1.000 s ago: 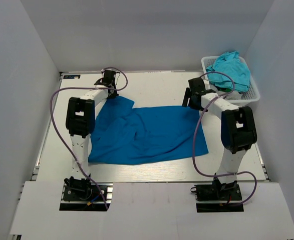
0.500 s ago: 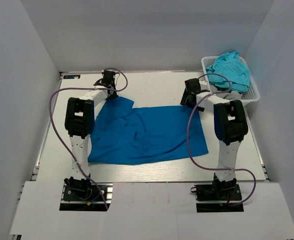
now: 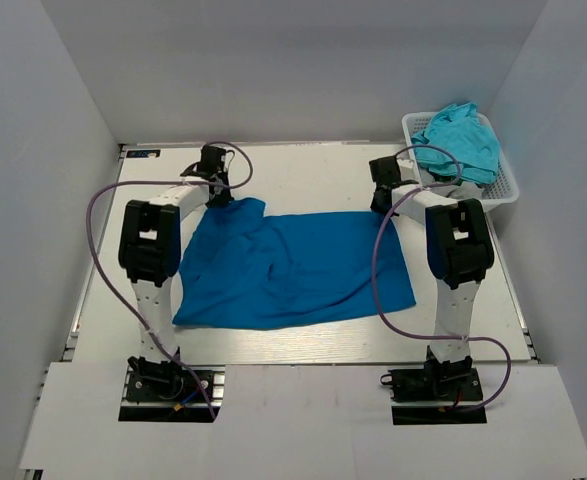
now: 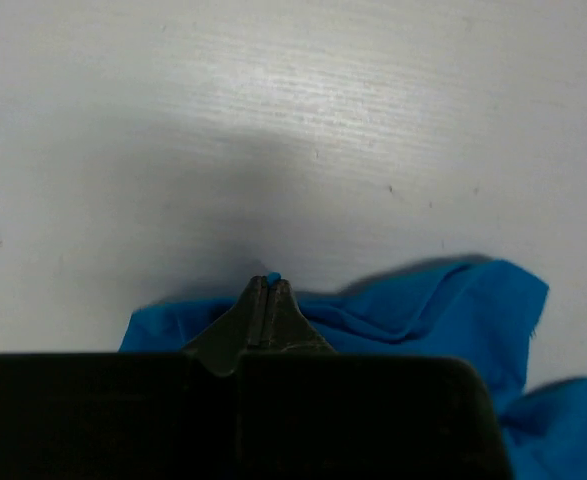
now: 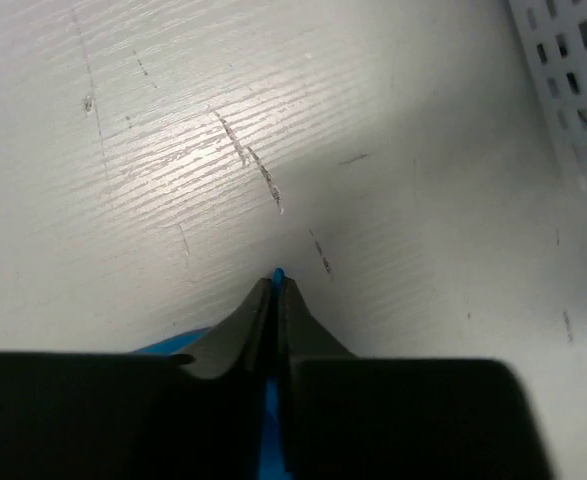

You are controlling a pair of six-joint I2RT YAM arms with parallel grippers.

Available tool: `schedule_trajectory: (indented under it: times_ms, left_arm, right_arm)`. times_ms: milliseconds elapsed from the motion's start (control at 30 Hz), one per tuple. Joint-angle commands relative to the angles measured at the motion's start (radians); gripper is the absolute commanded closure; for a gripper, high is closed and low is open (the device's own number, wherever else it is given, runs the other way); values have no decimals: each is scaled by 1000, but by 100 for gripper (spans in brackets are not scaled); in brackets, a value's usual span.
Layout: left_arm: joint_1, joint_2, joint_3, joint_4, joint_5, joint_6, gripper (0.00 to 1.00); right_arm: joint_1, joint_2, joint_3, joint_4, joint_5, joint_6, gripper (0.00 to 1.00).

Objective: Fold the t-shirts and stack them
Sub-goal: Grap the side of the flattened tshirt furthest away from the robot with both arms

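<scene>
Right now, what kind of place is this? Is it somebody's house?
Probably a robot test booth, not a house: plain white walls box in a white table, two black-and-white robot arms stand at its near edge, and a royal blue cotton t-shirt lies spread for folding.

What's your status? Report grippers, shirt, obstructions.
Both shut on the blue t-shirt: left gripper at its far-left corner, right gripper at its far-right corner. Shirt lies flat, wrinkled. Nothing blocking; white basket of turquoise t-shirts off right.
</scene>
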Motion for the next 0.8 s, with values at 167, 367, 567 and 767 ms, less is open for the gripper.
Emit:
schedule_trajectory:
  times_ms: [167, 367, 567, 767]
  left_arm:
    - [-9, -324, -189, 76, 12, -79, 100]
    - [-9, -557, -405, 96, 12, -142, 100]
    - [-9, -782, -594, 87, -1, -201, 100]
    - [-9, -1046, -809, 76, 48, -305, 100]
  right_arm:
    - [0, -145, -120, 162, -73, -111, 100]
    - [2, -246, -171, 147, -85, -131, 100]
    - [4, -372, -261, 130, -82, -132, 100]
    - [2, -469, -352, 124, -81, -123, 100]
